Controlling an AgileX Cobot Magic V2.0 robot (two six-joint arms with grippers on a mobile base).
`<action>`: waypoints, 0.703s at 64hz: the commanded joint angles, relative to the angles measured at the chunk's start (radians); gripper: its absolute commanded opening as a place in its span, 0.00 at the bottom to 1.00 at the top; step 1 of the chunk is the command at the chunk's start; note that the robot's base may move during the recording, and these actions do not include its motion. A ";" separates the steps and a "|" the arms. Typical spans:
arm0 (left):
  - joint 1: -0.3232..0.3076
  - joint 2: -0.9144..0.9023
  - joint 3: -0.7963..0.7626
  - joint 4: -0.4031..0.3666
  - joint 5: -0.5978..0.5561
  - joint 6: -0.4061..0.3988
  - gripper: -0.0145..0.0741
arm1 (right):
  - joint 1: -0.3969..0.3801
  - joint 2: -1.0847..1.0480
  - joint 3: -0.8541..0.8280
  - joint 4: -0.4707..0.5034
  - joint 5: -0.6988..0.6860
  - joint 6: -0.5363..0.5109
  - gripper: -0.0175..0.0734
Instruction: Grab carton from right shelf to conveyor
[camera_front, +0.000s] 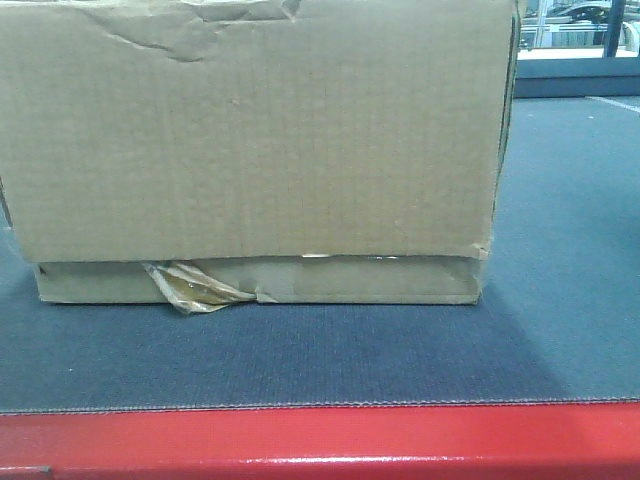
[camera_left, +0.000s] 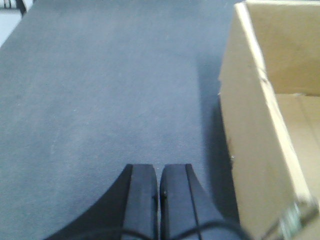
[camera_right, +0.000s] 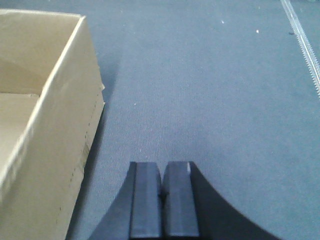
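Note:
The tan carton rests on the dark grey conveyor belt, filling most of the front view; a curl of glossy tape hangs at its bottom strip. In the left wrist view the carton lies to the right of my left gripper, which is shut and empty, apart from the box wall. In the right wrist view the carton lies to the left of my right gripper, also shut, empty and apart from it. The right shelf is out of view.
A glossy red border runs along the conveyor's front edge. A toothed belt edge shows at the far right of the right wrist view. Behind the belt at upper right stands a dark frame with windows.

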 joint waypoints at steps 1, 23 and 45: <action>0.003 -0.111 0.124 -0.006 -0.125 0.001 0.18 | -0.005 -0.097 0.132 -0.012 -0.136 -0.001 0.12; 0.003 -0.382 0.319 -0.006 -0.213 0.001 0.18 | -0.005 -0.470 0.528 -0.016 -0.425 -0.021 0.12; 0.003 -0.428 0.321 -0.006 -0.219 0.001 0.18 | -0.005 -0.610 0.622 -0.016 -0.542 -0.021 0.12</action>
